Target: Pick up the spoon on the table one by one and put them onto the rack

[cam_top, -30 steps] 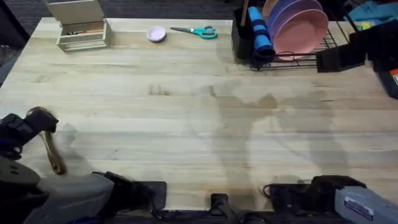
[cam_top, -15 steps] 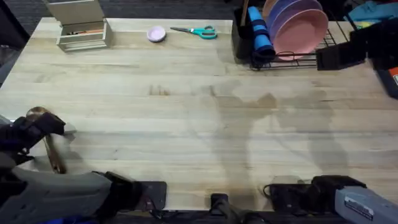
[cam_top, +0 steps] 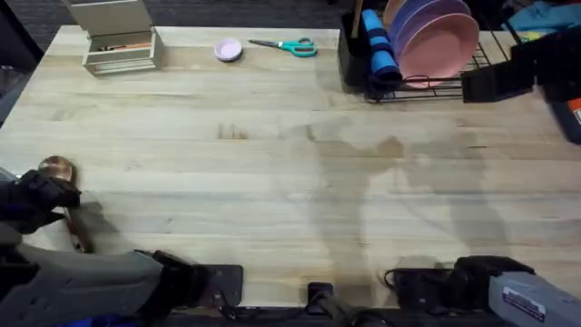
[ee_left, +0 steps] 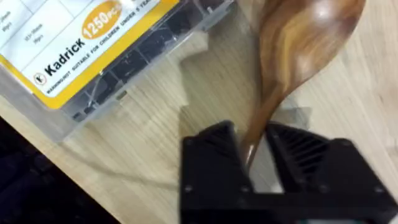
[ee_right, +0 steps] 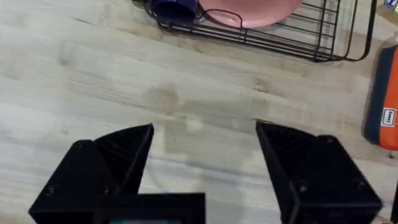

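Here the left gripper (ee_left: 255, 152) pinches the wooden spoon's (ee_left: 298, 56) slim brown handle near the bowl. Stiff, light, smooth, so it may pivot. Right gripper (ee_right: 202, 140) wide open, empty.

The large pale wood-plank table (cam_top: 290, 173) is carrying a handful of things. A wooden spoon with a round bowl and slim brown handle (cam_top: 65, 195) is lying near its left edge, beside a clear plastic box with a yellow and white label (ee_left: 93, 50). Along the far edge, a beige box with a raised lid (cam_top: 116, 38) is sitting near the far-left corner, then a small round pink dish (cam_top: 228, 50), teal-handled scissors (cam_top: 289, 45), and a black wire rack (cam_top: 427, 64) toward the far-right corner.
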`<state>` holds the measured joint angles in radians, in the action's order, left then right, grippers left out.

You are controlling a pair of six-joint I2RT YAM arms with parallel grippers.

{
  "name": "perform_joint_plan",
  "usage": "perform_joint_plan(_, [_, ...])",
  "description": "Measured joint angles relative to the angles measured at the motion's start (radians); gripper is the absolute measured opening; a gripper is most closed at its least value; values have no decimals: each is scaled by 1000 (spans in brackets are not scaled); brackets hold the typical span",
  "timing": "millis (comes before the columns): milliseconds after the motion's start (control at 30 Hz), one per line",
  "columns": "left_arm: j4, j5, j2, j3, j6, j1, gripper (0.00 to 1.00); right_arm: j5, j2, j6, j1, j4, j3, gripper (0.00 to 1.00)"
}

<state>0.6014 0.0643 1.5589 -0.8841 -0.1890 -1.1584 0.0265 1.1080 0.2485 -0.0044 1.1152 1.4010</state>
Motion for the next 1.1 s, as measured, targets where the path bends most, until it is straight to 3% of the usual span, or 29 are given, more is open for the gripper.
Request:
perform_joint_plan(100, [-3, 6, 0, 0, -2, 1, 102, 0, 0, 0, 0, 0, 0, 996])
perform_joint_plan(200, [-4, 11, 0, 0, -2, 1, 55, 0, 0, 0, 0, 0, 0, 996])
perform_joint_plan(500, [6, 7, -13, 0, -2, 1, 47, 0, 0, 0, 0, 0, 0, 996])
perform_joint_plan(633, [-1, 2, -90, 1, -2, 2, 42, 0, 0, 0, 0, 0, 0, 996])
perform_joint_plan(667, [-9, -3, -216, 1, -2, 35, 42, 0, 0, 0, 0, 0, 0, 997])
perform_joint_plan(800, [-25, -5, -320, 1, -2, 116, 41, 0, 0, 1, 0, 0, 0, 996])
perform_joint_plan(1100, [-8, -5, -409, 1, 6, 302, 41, 0, 0, 7, 0, 0, 0, 996])
